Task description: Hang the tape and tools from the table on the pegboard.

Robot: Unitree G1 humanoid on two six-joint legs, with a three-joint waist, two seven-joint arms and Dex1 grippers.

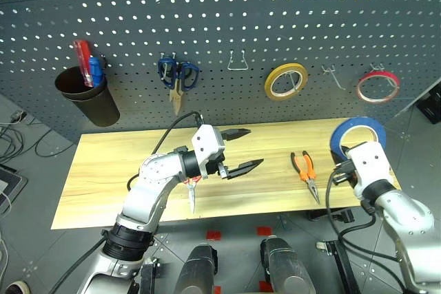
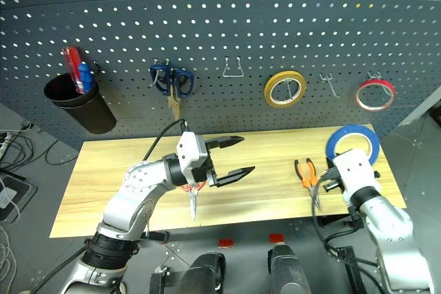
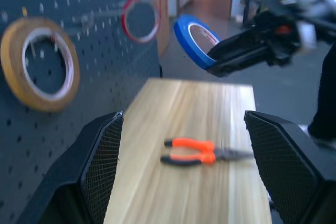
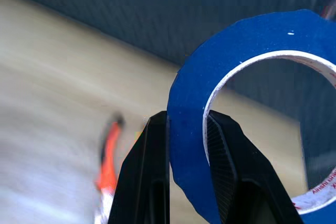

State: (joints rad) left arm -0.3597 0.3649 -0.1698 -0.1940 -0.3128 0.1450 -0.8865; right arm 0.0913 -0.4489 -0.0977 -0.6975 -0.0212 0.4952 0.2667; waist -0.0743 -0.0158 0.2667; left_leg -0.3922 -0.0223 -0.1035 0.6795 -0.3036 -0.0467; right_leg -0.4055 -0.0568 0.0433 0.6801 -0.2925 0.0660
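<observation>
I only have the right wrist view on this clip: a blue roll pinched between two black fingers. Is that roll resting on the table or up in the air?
Observer: In the air. The right end effector holds the blue tape lifted above the right end of the table.
Operator: What is the other arm doing?
Observer: The left end effector is open and empty above the middle of the table.
Operator: Anything lying near it?
Observer: Red-handled scissors lie on the table, partly under the left arm, near the front edge.
</observation>
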